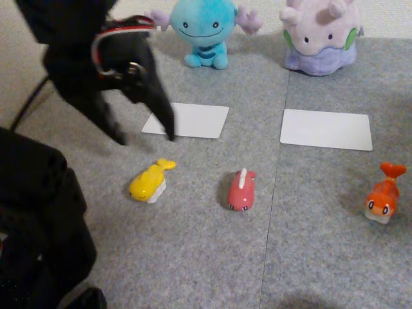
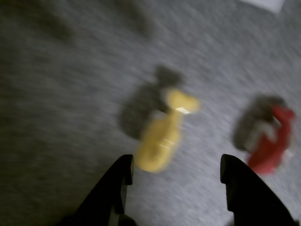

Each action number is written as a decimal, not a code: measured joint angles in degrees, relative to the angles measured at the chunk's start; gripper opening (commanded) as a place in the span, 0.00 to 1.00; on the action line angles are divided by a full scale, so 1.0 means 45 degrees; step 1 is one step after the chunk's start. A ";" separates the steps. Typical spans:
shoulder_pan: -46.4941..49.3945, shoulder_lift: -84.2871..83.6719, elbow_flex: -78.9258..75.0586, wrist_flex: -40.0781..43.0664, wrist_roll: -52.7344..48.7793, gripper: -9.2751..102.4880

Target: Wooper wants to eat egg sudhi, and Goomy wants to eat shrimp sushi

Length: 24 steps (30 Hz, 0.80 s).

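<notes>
Laid out as a serving scene on the grey worktop (image 1: 212, 257): 2 plush toys at the back, Wooper (image 1: 205, 31) at the left of the other view and Goomy (image 1: 320, 35) at its right, each with 1 white card (image 1: 187, 120) lying flat in front, likely meant as a plate (the second card (image 1: 326, 129) sits before Goomy). Nearer the camera, 3 small fish-shaped toys in a loose row, well apart: the yellow egg sudhi (image 1: 150, 181) at the left below Wooper's card, a pink-red toy (image 1: 241, 191) in the middle, the orange shrimp sushi (image 1: 383, 194) at the right, below and just right of Goomy's card. Probably spaced so as to leave room around each for a grasp. 1 black gripper (image 1: 145, 137) hanging above the egg sudhi, fingers partly open and holding nothing. In the blurred wrist view, same gripper (image 2: 176, 172) with jaws apart, the egg sudhi (image 2: 162, 134) just ahead of the left finger and off-centre in the gap, the pink-red toy (image 2: 272, 141) off to the right. Judged as lining up on the egg sudhi; neither card carries anything yet.
</notes>
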 measured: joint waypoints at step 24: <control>0.0098 0.0000 0.0000 0.0703 0.0547 0.35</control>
